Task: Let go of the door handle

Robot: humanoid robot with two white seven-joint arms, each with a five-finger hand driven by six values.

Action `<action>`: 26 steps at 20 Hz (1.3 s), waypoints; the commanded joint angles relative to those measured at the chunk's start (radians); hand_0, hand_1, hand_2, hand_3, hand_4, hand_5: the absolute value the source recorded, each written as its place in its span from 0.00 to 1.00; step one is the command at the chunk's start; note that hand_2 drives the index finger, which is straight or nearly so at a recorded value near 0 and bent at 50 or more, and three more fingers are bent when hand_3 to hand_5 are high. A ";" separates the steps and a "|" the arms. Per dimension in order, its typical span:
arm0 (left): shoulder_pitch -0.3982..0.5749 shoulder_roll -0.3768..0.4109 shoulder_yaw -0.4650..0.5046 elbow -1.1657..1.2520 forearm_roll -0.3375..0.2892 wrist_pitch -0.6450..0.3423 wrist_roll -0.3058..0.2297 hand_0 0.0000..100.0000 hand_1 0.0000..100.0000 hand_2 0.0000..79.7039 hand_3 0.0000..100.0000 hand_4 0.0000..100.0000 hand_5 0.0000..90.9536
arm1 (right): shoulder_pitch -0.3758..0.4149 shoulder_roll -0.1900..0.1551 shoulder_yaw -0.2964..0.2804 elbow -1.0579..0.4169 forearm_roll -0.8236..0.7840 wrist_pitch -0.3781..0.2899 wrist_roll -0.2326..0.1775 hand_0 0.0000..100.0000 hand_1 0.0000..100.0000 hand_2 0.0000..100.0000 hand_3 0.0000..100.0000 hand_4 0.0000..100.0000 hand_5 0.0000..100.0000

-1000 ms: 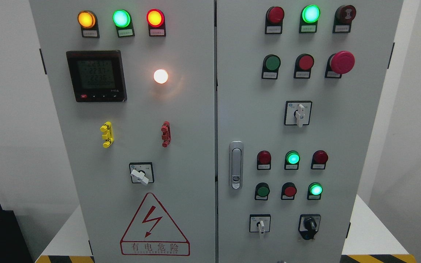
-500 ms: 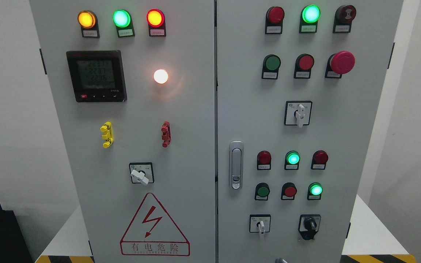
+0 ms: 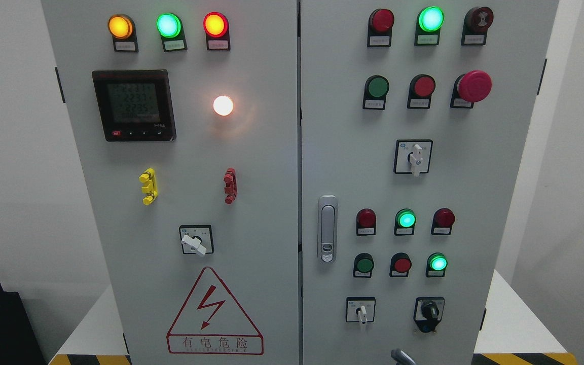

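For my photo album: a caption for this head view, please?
Closed grey cabinet, silver door handle untouched, lamps glowing.

Bright, even light, sharp focus; white lamp (image 3: 223, 105) glares, perhaps overexposed.

1. There is a single view, from the robot's head, facing a grey electrical cabinet (image 3: 271, 152) almost square-on.
2. The camera stands close: the two cabinet doors fill most of the frame, and their top and bottom edges are cut off.
3. The seam between the doors (image 3: 299, 177) runs down about the middle of the frame.
4. The gaze tilts slightly downward, so the cabinet's sides narrow toward the bottom.
5. White wall (image 3: 8, 152) shows on both flanks, and striped floor tape (image 3: 89, 360) at the lower corners.
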 commanded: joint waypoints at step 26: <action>0.000 0.000 0.011 0.017 0.000 0.001 0.000 0.12 0.39 0.00 0.00 0.00 0.00 | -0.427 0.085 0.197 0.314 1.327 0.102 -0.068 0.27 0.24 0.00 1.00 1.00 1.00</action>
